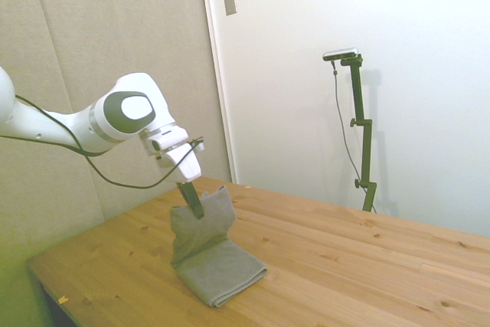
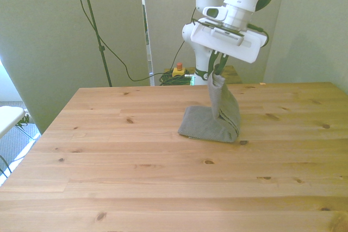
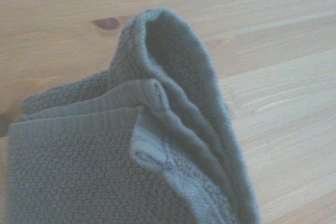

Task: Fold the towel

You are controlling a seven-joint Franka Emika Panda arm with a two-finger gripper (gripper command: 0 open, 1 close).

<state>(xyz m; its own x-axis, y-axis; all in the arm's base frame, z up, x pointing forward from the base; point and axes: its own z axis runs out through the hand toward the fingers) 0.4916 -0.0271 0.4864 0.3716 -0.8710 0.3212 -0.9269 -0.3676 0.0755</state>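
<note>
I have the gripper (image 1: 196, 209) clamped on one end of the towel (image 2: 213, 123), lifted over the half lying on the table (image 2: 136, 172); I'd carry it across low, line up edges, release only once flat.

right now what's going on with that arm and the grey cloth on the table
The white arm is folding the towel on the wooden table. Its pincer is shut on one end of the towel and holds that end up in the air, above the other half, which lies flat on the table. In the front view the lifted part stands nearly upright over the flat part's right side. The fold is not yet laid down.
</note>
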